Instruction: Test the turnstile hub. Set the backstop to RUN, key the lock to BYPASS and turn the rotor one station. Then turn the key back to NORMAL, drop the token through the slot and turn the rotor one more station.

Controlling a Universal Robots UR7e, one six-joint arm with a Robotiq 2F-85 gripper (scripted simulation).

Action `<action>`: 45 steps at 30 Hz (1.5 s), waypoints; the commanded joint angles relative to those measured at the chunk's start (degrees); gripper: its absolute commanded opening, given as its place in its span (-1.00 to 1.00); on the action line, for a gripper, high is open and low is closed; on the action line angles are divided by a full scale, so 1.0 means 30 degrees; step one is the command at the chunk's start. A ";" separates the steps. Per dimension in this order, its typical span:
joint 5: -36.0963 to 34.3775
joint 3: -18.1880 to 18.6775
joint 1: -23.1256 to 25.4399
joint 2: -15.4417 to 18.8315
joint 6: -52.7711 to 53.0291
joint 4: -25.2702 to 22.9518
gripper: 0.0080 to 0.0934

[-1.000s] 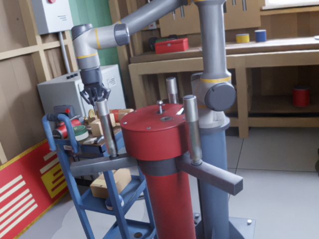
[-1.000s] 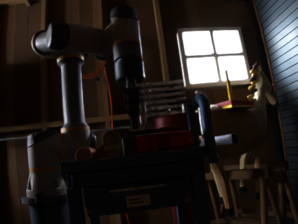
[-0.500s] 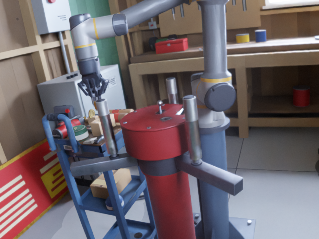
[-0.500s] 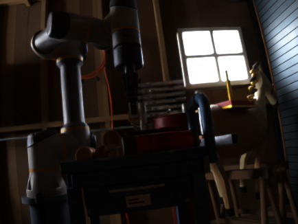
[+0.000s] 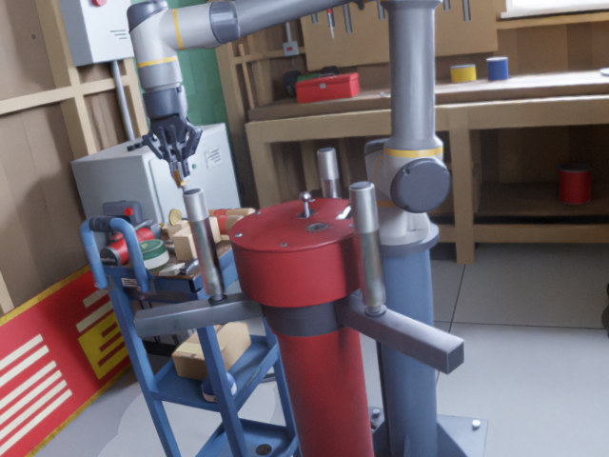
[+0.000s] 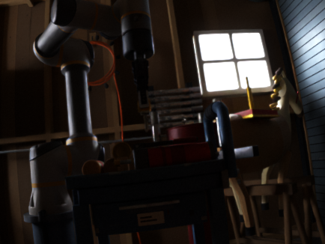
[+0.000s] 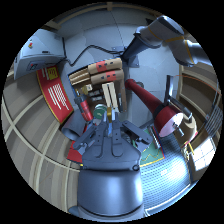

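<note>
The brass-headed key [image 5: 179, 177] [image 7: 108, 112] is in my grasp, gripped edge-on above the blue cart. My gripper [image 5: 180, 180] [image 6: 144, 107] [image 7: 109, 117] hangs left of the red turnstile hub [image 5: 297, 248] [image 7: 168, 121], higher than its top. The hub's flat top carries a small ball-topped lever [image 5: 305, 202] and a round lock [image 5: 317, 227]. Grey rotor arms with upright metal posts [image 5: 203, 243] stick out from the hub. One post stands just below my fingers.
The blue cart [image 5: 187, 315] to the left of the hub holds wooden blocks, a green tin [image 7: 99, 111], a red tool and the brass token [image 5: 175, 216]. A grey cabinet [image 5: 147, 169] stands behind it. My arm's base column [image 5: 408, 315] rises right behind the hub.
</note>
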 commanded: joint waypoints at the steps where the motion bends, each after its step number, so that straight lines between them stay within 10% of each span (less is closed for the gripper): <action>1: 0.0000 -0.0090 0.0000 -0.0021 0.0000 0.0084 -1.00; 20: 0.0000 -0.0958 0.0000 -0.0150 0.0000 0.1077 -1.00; 31: 0.0000 -0.6394 0.0000 -0.0011 0.0000 0.6367 -1.00; 45: 0.0004 -0.6395 0.0937 -0.0209 0.0926 0.6586 -1.00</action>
